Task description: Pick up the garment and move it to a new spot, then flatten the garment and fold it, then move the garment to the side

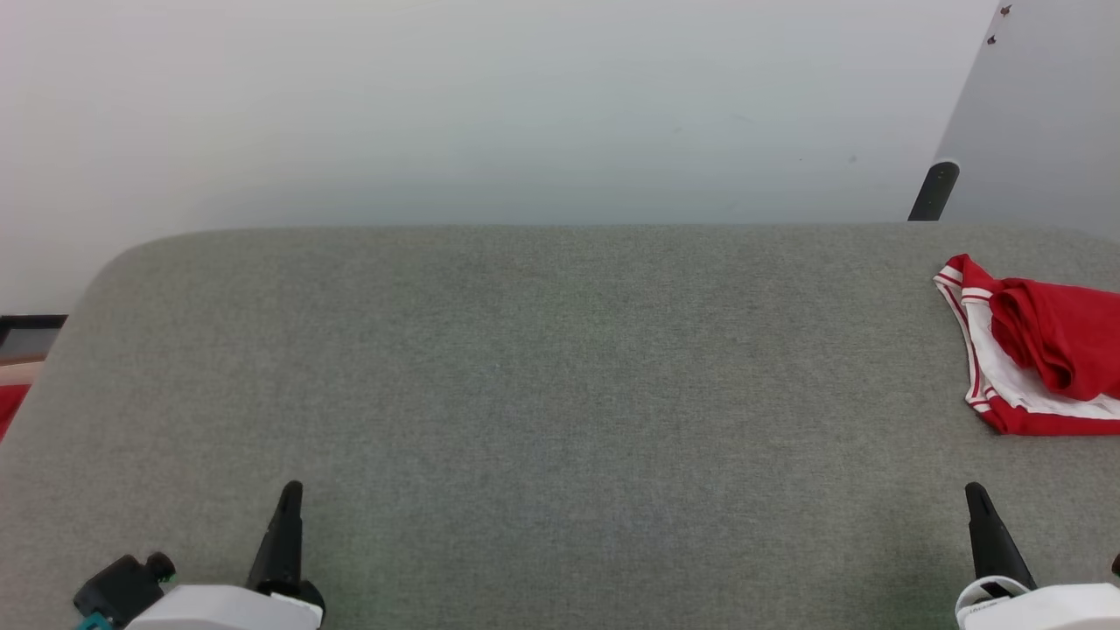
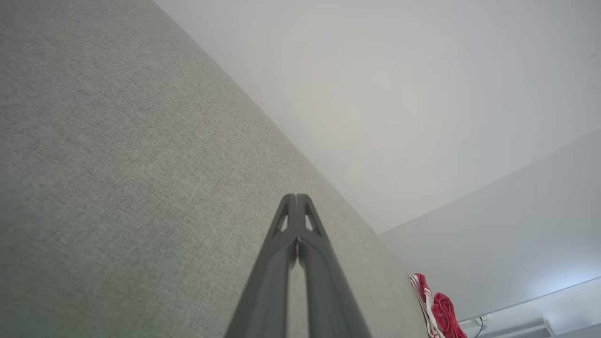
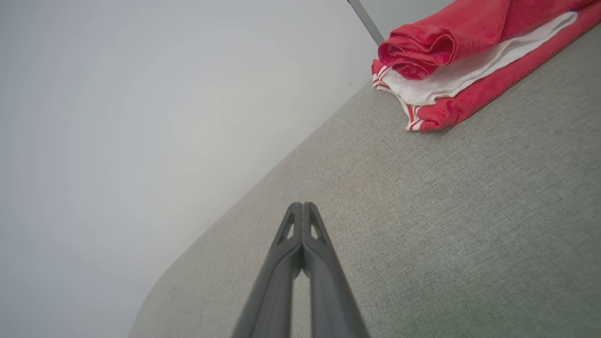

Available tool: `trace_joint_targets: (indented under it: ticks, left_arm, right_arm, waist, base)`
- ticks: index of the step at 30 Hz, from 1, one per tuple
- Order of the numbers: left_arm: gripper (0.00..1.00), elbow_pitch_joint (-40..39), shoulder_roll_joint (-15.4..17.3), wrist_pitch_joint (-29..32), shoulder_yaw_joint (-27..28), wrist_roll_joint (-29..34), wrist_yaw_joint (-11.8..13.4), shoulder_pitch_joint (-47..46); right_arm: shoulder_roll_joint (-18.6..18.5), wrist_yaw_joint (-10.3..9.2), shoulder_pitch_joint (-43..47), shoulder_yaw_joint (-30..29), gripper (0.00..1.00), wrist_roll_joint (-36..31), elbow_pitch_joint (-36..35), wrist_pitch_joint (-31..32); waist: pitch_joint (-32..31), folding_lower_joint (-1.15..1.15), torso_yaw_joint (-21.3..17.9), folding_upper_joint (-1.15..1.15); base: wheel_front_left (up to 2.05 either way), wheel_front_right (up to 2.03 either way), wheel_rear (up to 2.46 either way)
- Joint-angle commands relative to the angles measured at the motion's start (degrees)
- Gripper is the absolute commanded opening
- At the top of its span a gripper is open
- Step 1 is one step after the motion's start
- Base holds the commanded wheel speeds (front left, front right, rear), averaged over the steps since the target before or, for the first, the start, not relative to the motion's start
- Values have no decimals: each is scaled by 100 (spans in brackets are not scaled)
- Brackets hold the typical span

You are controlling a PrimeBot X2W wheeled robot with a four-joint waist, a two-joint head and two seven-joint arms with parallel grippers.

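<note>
Nearest the camera, the left gripper [image 1: 289, 500] and right gripper [image 1: 977, 500] point forward over the front corners of a grey fabric-covered table [image 1: 560, 367]. Each wrist view shows its own fingertips pressed together with nothing between them. Farther back, at the table's right edge, lies the garment [image 1: 1041, 350], bundled and cut off by the head view's border. The right wrist view brings out its layers: a red roll on a white panel over red cloth with striped trim. Beyond it, the head view adds a black post [image 1: 934, 188] against a pale wall [image 1: 525, 105].
</note>
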Motion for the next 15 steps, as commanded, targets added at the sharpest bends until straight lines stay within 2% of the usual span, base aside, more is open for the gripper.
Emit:
trace_joint_targets:
  ticks: [1, 15]
  left_arm:
    - [0, -48, 17, 28, 41, -110, -7, -117]
    - [0, -16, -122, 270, 131, -886, -9, -225]
  right_arm:
    - [-15, -2, -162, -21, 0, 134, -51, 29]
    - [54, -3, -292, -61, 0, 1085, -12, 268]
  waist:
    - [1, 0, -1, 0]
    - [24, 0, -21, 0]
  base:
    - [0, 0, 0]
    - [0, 0, 0]
